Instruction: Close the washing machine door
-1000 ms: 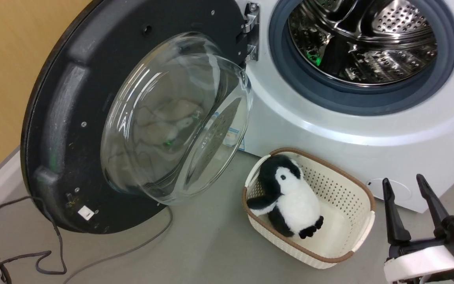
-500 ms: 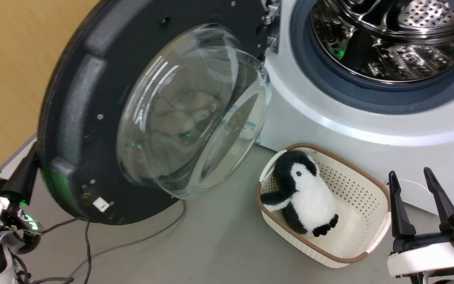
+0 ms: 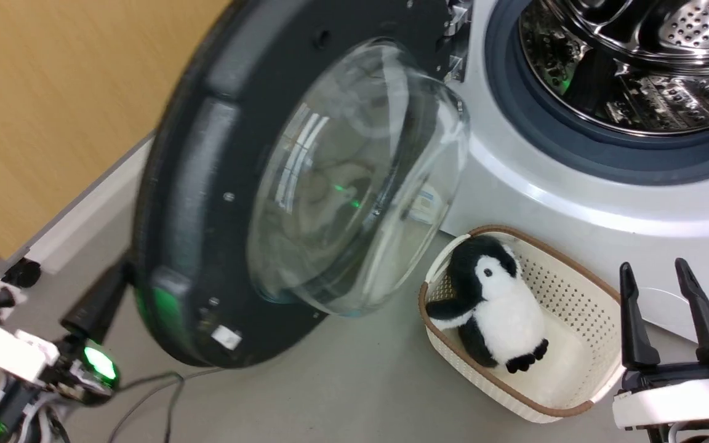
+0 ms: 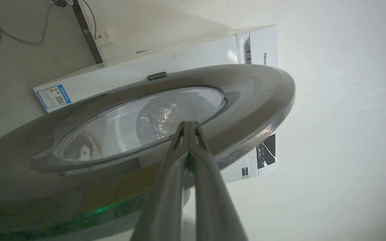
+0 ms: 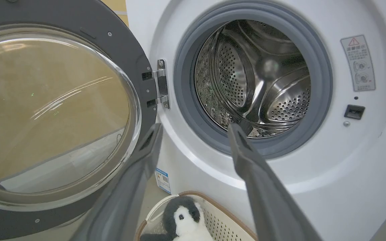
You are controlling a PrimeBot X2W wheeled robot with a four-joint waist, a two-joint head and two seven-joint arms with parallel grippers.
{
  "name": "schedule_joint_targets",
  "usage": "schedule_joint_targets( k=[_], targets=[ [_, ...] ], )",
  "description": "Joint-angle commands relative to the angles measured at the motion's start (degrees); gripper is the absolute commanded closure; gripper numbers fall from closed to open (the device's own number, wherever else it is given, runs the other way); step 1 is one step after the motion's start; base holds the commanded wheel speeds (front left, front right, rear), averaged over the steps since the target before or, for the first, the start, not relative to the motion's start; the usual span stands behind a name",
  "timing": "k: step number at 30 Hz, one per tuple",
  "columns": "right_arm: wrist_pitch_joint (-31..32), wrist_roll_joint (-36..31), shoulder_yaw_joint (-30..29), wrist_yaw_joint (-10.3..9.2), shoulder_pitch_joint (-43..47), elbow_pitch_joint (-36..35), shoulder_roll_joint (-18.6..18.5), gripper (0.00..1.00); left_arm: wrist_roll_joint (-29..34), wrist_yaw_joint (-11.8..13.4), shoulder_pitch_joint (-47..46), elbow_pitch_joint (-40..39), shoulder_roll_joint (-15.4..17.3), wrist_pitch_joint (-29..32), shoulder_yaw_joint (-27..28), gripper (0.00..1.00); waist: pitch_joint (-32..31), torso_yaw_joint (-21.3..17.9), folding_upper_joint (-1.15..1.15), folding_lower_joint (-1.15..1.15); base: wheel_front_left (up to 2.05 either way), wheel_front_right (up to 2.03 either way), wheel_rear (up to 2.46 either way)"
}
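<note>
One washing machine door point(image 3: 207, 160) swung open, hinged left of one drum point(image 3: 637, 67), left end effector point(image 4: 189, 124) pinched closed against its outer face, right end effector point(image 3: 652, 266) wide and empty, one penguin point(image 3: 508, 307) in one basket point(image 3: 567, 289).

Black door point(image 3: 207, 184), white machine point(image 3: 576, 209), black-and-white penguin point(image 3: 508, 307), seemingly cream basket point(image 3: 567, 283).

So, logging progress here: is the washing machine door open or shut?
Open. The washing machine door stands swung out on its hinge, clear of the drum opening, with the steel drum fully exposed.
</note>
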Motion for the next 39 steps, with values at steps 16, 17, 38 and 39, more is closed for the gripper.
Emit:
schedule_joint_targets(
  k=[16,17,38,39],
  targets=[
    [-0.7,0.8,-0.6,0.05,-1.9,-0.2,0.2,0.00,-2.9,-0.6,13.7,-15.1,-0.5,-1.7,-23.5,1.00,0.5,-4.9,0.00,0.00,0.00,0.00,0.00],
    [-0.7,0.8,-0.5,0.05,-2.0,-0.1,0.2,0.00,-2.5,-0.6,13.8,-15.7,-0.5,-2.1,-25.4,1.00,0.6,-5.6,0.00,0.00,0.00,0.00,0.00],
    [-0.7,2.2,-0.2,0.05,-3.6,0.1,0.2,0.00,8.0,-0.6,1.5,-4.4,-0.5,-27.5,-52.7,1.00,2.1,-24.2,0.00,0.00,0.00,0.00,0.00],
    [-0.7,2.2,-0.2,0.05,-3.6,0.1,0.2,0.00,8.6,-0.6,0.4,-3.1,-0.5,-28.8,-53.7,1.00,2.2,-24.8,0.00,0.00,0.00,0.00,0.00]
  ],
)
